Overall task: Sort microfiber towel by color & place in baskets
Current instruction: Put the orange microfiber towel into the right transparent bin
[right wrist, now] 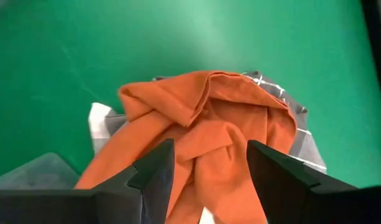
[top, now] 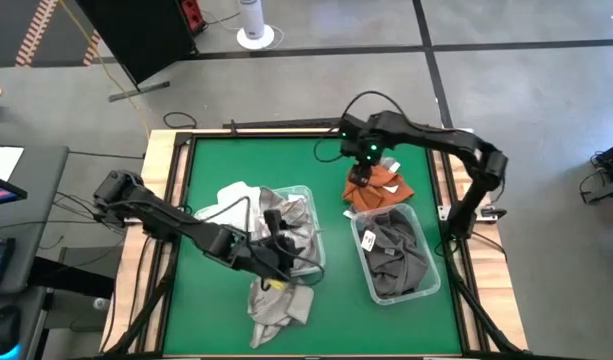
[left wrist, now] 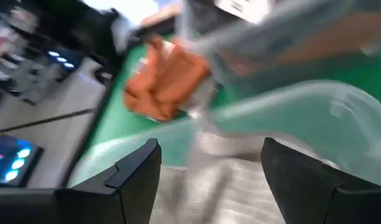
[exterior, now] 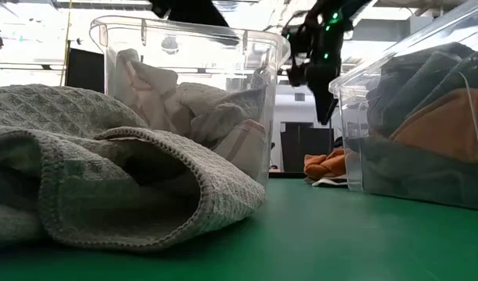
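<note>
Two clear baskets stand side by side. The left basket (top: 319, 238) holds pale grey and white towels, and the right basket (top: 355, 236) holds dark grey ones. A pale grey towel (top: 279, 305) lies bunched on the mat at the left basket's near end. An orange towel (top: 378, 188) lies crumpled on a grey-and-white checked towel (right wrist: 302, 146), beyond the right basket. My left gripper (top: 276, 262) is open over the left basket's near end. My right gripper (right wrist: 210, 146) hangs open above the orange towel (right wrist: 209, 112), clear of it in the low view (exterior: 320, 78).
The green mat has a black frame (top: 171, 200) all round. Open mat lies at the far left (top: 246, 165) and between the baskets (top: 338, 260). The grey towel (exterior: 106, 187) fills the low view's foreground. Cables trail along both arms.
</note>
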Robot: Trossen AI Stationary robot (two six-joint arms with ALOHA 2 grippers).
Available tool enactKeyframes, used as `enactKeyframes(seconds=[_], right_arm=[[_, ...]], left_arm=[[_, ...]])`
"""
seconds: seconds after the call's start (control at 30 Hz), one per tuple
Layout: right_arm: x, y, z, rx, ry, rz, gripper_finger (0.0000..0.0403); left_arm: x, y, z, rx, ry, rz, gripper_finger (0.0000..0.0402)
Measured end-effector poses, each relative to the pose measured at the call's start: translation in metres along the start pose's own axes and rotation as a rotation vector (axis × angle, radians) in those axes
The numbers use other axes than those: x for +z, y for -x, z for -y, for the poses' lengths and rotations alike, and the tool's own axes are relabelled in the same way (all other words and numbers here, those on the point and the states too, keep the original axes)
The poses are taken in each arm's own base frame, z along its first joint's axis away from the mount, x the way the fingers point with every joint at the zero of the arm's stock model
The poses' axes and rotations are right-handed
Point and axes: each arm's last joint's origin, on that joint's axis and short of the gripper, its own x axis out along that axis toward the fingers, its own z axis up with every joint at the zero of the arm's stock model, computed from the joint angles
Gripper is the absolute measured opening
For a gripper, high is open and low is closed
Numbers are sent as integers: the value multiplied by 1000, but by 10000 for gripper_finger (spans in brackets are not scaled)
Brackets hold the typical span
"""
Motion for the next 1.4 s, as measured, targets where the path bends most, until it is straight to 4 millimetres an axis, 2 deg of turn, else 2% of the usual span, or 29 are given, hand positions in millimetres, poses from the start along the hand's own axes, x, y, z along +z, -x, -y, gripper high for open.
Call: enactKeyframes(seconds=[0.27, 0.47, 0.6, 0.73, 1.03, 1.17, 1.33, 1.4], right_arm=[[15, -32, 0, 3, -14, -36, 228], [25, -37, -13, -7, 22, 32, 228], [29, -50, -18, -80, 40, 11, 228], [32, -68, -17, -199, 51, -43, 228], [32, -102, -12, -153, 47, -153, 223], [31, -115, -13, -147, 83, -217, 173], [28, -119, -22, -140, 145, -257, 50], [27, -114, -27, -138, 178, -259, 19]], left_arm=[[13, 42, -45, 94, 32, 40, 265], [13, 68, -71, 103, 74, 49, 265], [13, 85, -88, 102, 112, 71, 265], [12, 97, -99, 99, 136, 87, 265], [4, 105, -108, 111, 95, 42, 265], [4, 105, -108, 123, 86, 39, 265], [5, 105, -108, 131, 99, 49, 265], [7, 106, -109, 135, 112, 60, 265]])
